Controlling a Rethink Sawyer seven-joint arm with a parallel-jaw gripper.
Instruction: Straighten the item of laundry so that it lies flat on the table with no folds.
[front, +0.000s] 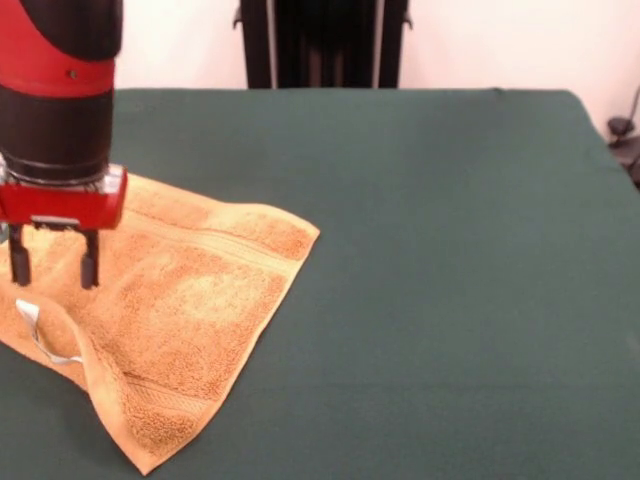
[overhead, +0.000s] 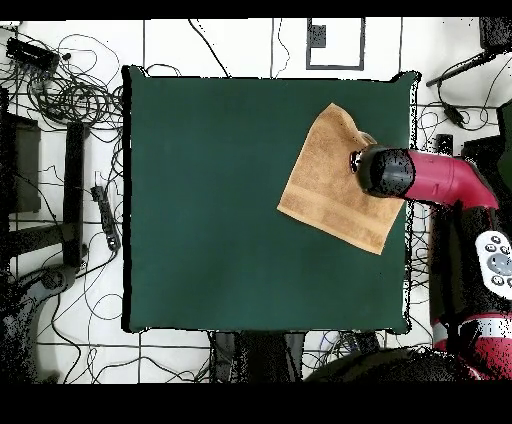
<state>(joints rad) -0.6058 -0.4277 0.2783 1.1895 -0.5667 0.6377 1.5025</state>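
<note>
Fingers (front: 53, 262) parted, empty, hovering over left part of towel (front: 190, 310) on table (front: 450, 250).

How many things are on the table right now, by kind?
Towel: 1
Label on the towel: 1
Claw, open, over the towel: 1
Total on the table: 1 towel with its label, under 1 claw.

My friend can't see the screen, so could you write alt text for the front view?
An orange-tan towel lies on the left of a dark green table, one edge folded over near a white label. A red and black robot arm reaches down over that side, its gripper with two black fingers spread apart just above the cloth.
</note>
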